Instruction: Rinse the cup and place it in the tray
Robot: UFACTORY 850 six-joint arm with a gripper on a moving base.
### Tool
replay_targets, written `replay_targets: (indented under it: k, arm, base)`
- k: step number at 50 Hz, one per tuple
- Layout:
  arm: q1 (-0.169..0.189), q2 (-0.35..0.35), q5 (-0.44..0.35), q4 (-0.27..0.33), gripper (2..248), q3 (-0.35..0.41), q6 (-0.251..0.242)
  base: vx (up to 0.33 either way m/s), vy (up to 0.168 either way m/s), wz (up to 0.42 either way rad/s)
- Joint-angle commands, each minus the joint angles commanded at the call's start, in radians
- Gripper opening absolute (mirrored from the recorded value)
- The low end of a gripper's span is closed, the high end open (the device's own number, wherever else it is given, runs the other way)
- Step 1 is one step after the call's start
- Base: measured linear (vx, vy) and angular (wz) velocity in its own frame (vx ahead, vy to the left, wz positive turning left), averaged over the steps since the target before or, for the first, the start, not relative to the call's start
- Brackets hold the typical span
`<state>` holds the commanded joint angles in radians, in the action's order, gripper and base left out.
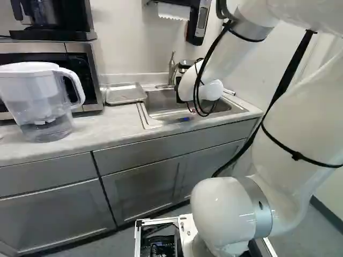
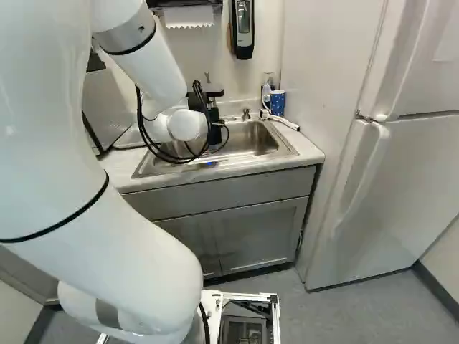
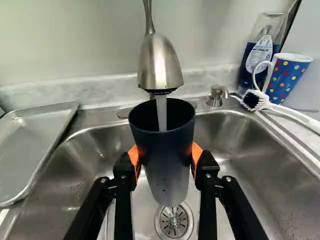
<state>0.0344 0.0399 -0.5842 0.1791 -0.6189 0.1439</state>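
Pale bench [image 1: 102,128] with the sink [image 3: 95,155] let into it, a white wall [image 3: 75,40] behind. Nearest, only the left base view shows a water jug [image 1: 40,101], on the bench well left of the sink. The pincer [image 2: 214,118] is over the sink; the wrist view shows what the base views do not make clear: its orange pads [image 3: 134,157] pinch the dark cup [image 3: 162,145] from both sides, mouth up, above the drain [image 3: 173,221], water running in from the tap [image 3: 160,62]. That tap stands close in the way, its spout over the cup. Just left of the sink lies the tray [image 3: 35,145]; beyond it, the microwave [image 1: 95,75]. By the sink's far right corner are a brush [image 3: 252,101], dotted mug [image 3: 287,77] and soap bottle [image 3: 257,60]. Only the right base view shows the fridge [image 2: 401,186], right of the sink.
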Motion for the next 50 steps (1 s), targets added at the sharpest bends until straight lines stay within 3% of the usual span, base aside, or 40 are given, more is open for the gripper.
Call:
replay_targets:
  k: [50]
  arm:
    - [0.000, 0.000, 0.000, 0.000, 119, 0.000, 0.000]
  base:
    - [0.000, 0.000, 0.000]
